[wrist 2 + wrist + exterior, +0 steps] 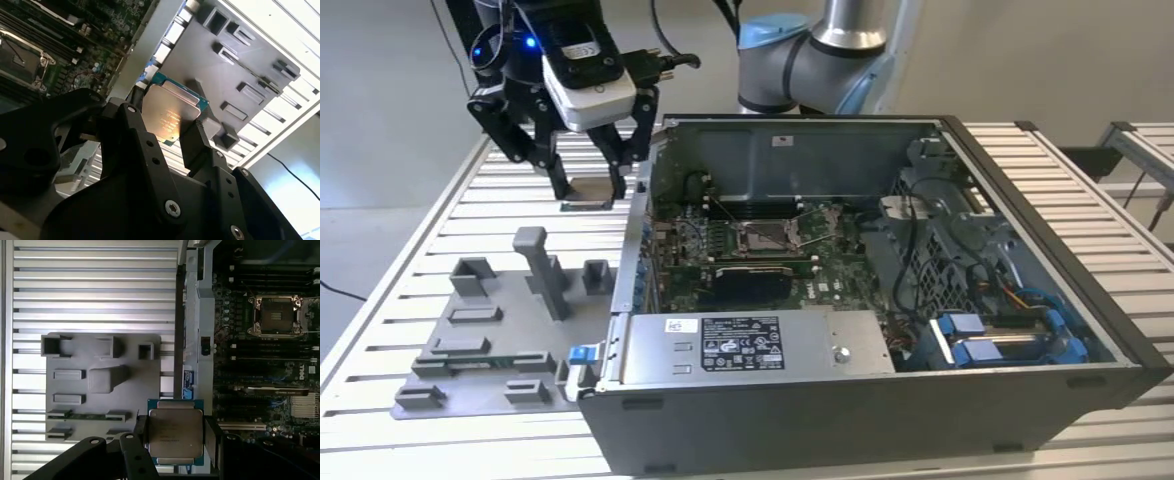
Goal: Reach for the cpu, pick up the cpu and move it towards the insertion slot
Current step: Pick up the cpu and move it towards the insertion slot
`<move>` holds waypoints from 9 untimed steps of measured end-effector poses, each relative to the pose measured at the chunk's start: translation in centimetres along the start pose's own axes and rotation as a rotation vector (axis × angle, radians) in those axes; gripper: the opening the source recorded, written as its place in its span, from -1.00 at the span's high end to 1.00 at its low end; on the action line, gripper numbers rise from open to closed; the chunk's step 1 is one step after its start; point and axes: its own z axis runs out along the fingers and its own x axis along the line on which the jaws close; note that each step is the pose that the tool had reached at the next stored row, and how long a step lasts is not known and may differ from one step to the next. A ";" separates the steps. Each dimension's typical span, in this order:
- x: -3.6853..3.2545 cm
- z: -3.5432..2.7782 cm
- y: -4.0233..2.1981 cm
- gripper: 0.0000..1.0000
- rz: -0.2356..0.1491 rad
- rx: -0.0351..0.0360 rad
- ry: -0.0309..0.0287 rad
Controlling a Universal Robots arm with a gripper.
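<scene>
My gripper (592, 192) is shut on the cpu (591, 188), a flat square chip with a silvery top. It hangs above the slatted table, just outside the case wall on the exterior view's left. In both wrist views the cpu (172, 111) (175, 430) sits level between the two black fingers (196, 142) (138, 436), held by opposite edges. The insertion slot (765, 237), a shiny metal frame with a dark centre, lies on the green board inside the open case. Both wrist views show the slot (276, 315) (20, 56) some way off from the chip.
A grey fixture plate (494, 335) with raised blocks and recesses lies on the table beside the case (881, 400). The case's upright metal wall (190, 330) stands between the chip and the board. Cables and drive bays crowd the case's other end.
</scene>
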 end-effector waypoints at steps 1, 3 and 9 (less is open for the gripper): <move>-0.18 0.00 0.00 1.00 0.000 0.0000 0.0000; -0.51 0.00 0.00 1.00 0.000 -0.0001 0.0000; -1.30 0.01 0.01 1.00 0.000 -0.0001 -0.0001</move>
